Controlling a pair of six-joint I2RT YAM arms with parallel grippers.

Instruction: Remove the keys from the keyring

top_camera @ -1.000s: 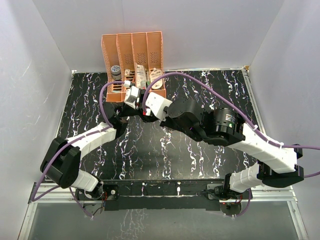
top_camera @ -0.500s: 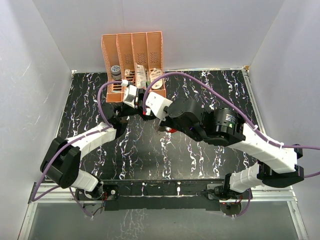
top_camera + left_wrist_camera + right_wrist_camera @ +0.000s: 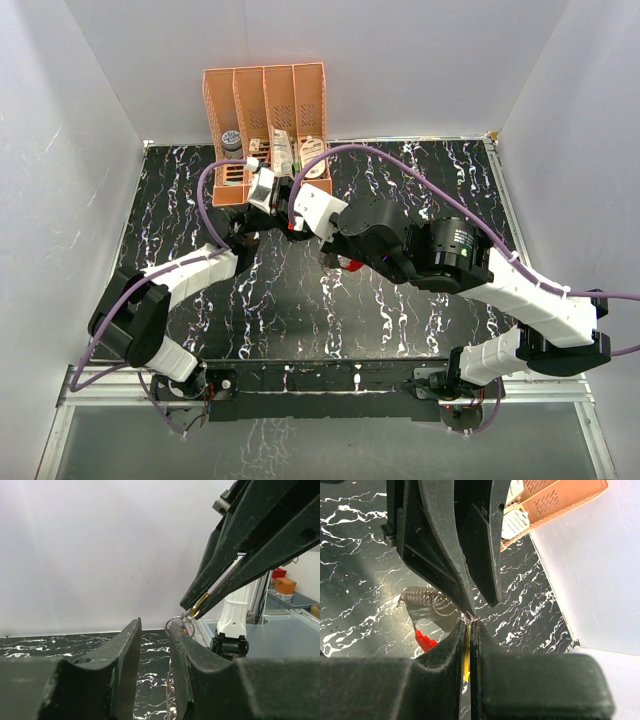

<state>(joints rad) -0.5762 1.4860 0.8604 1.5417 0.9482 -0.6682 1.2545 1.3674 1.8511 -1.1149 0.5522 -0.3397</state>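
My right gripper is shut on a small yellow-gold key, its edge showing between the pads. The thin wire keyring sits at my right fingertips, touching the tip of one finger of my left gripper. In the left wrist view the ring loops by the tip of the right-hand finger. My left gripper has a bare gap between its jaws. The right gripper holds the key just above. A metal coil and the red tag hang below; the tag shows from above.
An orange four-slot rack with small items stands at the back wall, close behind both grippers; it also shows in the right wrist view with a white oval item. White walls enclose the black marbled table.
The left arm has shifted slightly and the grippers have stayed together by the rack. The red tag has come into view below the right arm.
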